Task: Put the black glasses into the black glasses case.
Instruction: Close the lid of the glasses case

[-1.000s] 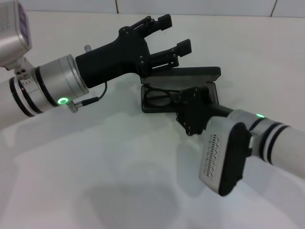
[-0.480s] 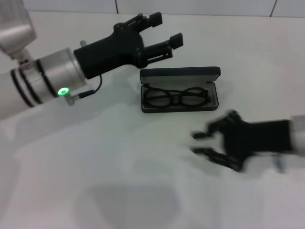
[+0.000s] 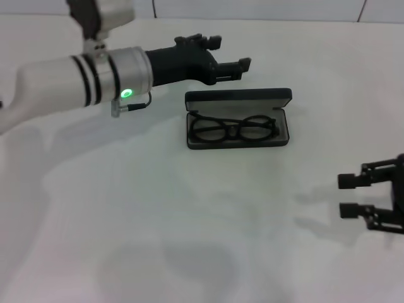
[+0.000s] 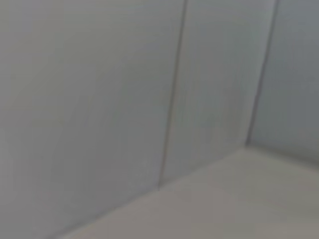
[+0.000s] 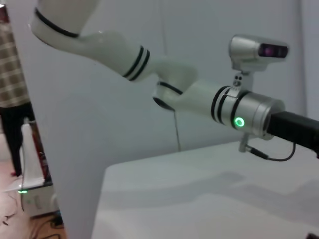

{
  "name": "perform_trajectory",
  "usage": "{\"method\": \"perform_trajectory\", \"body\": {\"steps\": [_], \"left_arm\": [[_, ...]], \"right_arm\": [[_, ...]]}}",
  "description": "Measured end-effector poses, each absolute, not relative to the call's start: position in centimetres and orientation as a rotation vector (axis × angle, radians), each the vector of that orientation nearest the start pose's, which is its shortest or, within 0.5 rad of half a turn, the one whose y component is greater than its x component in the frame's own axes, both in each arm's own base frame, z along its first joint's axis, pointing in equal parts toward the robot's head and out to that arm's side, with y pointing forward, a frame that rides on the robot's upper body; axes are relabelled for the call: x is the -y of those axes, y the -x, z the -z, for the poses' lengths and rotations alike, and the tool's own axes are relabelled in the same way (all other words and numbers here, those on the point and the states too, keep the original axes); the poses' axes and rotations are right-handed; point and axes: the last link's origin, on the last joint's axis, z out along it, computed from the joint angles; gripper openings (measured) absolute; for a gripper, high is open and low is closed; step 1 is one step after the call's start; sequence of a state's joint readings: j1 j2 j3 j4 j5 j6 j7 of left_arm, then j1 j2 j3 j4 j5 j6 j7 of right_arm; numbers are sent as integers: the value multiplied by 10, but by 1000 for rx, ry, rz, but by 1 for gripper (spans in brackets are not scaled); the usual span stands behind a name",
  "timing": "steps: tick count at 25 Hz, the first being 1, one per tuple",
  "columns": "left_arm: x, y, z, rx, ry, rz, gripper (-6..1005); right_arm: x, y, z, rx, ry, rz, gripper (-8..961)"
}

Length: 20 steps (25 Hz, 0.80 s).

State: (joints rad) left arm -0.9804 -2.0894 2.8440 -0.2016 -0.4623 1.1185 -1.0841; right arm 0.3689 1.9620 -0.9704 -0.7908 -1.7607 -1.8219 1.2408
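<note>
The black glasses case [image 3: 238, 119] lies open on the white table, its lid tipped up toward the back. The black glasses [image 3: 232, 129] lie inside it on the grey lining. My left gripper [image 3: 230, 53] hovers above and behind the case's back left corner, fingers open and empty. My right gripper [image 3: 346, 196] is at the right edge of the head view, well to the front right of the case, open and empty. The left wrist view shows only wall and table. The right wrist view shows my left arm [image 5: 239, 112].
The white table [image 3: 158, 221] spreads all round the case. A tiled wall [image 3: 252, 7] runs along the back. The right wrist view shows a person [image 5: 12, 89] and floor gear beyond the table's edge.
My right gripper has drawn back from the case to the front right, leaving the glasses in the case. My left arm has swung back and down behind the case.
</note>
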Motion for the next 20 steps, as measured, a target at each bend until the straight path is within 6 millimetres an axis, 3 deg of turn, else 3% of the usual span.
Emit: {"method": "perform_trajectory", "body": {"steps": [6, 11, 20], "left_arm": [[-429, 194, 81, 619, 2501, 508, 860], [-423, 187, 98, 551, 2595, 404, 860], [-400, 188, 118, 484, 2699, 390, 859]], "right_arm": [[-268, -273, -35, -178, 2939, -741, 403], [-267, -278, -33, -183, 2934, -721, 514], [-264, -284, -35, -208, 2920, -703, 531]]}}
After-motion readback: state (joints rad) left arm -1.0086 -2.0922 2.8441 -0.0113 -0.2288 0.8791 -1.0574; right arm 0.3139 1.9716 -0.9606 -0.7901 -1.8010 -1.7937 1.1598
